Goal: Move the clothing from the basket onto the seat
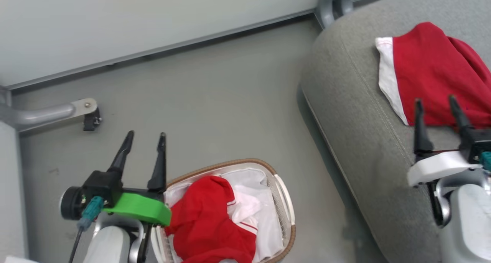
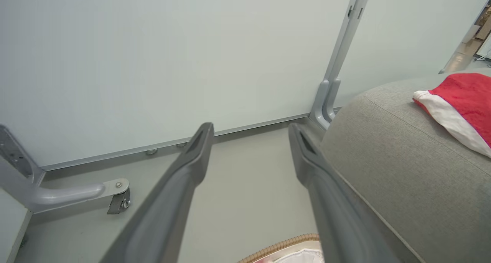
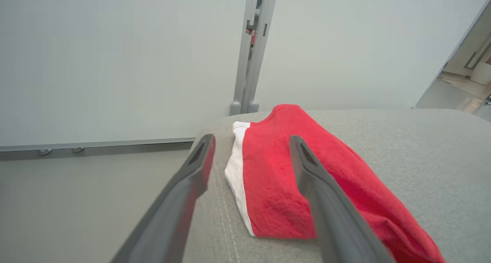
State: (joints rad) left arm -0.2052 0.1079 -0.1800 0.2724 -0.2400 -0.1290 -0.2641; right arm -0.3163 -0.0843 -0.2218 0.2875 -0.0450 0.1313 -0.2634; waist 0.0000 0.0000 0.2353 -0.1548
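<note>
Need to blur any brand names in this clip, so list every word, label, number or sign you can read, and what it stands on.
None can be read.
Red patch on the grey post: too small to tell whether it carries text.
Red garment on the seat, striped red garment and basket: no print or label shows.

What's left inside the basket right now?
Inside the basket lies a red garment with thin white stripes, on top of a white sheet. Anything beneath them is covered, so I cannot tell whether more clothing remains.
</note>
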